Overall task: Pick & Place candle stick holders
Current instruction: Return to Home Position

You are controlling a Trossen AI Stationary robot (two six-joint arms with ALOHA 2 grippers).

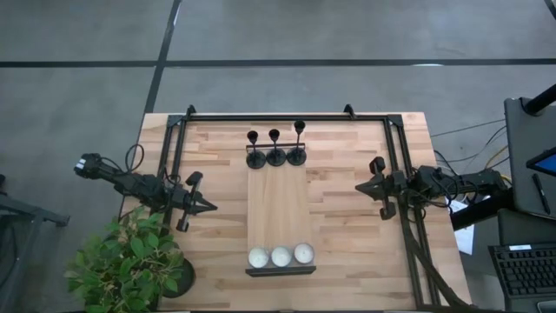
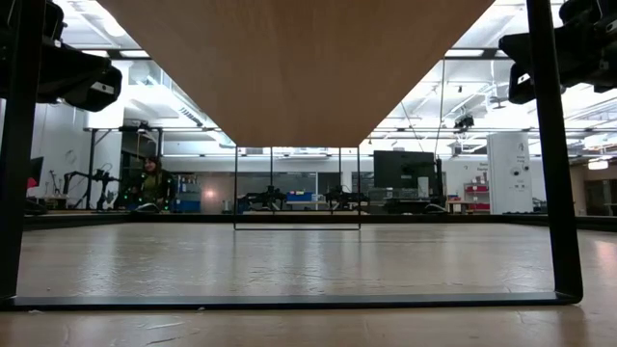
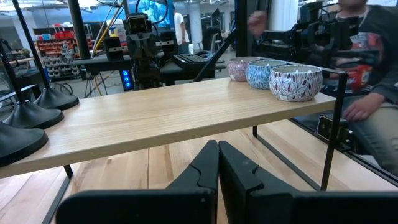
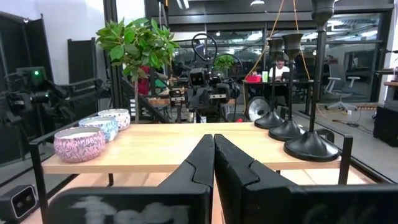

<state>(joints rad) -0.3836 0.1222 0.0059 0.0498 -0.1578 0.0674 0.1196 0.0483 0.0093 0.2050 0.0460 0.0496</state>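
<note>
3 candle stick holders (image 1: 275, 157) on shelf (image 1: 278, 209); L end effector (image 1: 210, 207), R end effector (image 1: 359, 186) clenched, empty.

My high camera looked straight down on the whole counter (image 1: 347, 252). The low camera sat at counter level under the shelf (image 2: 289, 67), facing level into the room. The left wrist camera peered forward past the left end effector (image 3: 217, 146), the right one past the right end effector (image 4: 214, 137). Each had the shelf close ahead. All four views shared that shelf.
</note>
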